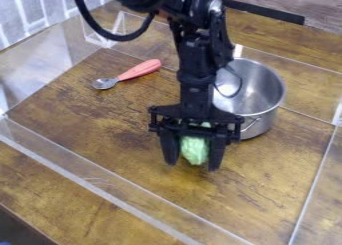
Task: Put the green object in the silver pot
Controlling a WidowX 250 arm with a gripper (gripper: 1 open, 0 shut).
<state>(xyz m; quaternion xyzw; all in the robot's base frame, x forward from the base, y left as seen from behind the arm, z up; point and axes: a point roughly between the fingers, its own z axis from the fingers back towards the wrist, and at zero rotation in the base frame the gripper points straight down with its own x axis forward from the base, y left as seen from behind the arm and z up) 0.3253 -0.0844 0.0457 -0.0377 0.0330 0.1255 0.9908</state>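
The light green ridged object (195,150) sits low on the wooden table, front centre. My black gripper (194,161) points straight down over it, one finger pressed against each side, so it is shut on the object. The object's lower end shows between the fingertips and appears to touch the table. The silver pot (267,113) stands upright just behind and to the right of the gripper, its inside partly hidden by the arm.
A metal spoon with a red handle (130,72) lies on the table to the back left. Clear plastic walls (54,159) run along the left and front edges of the table. Bare wood lies in front of the gripper.
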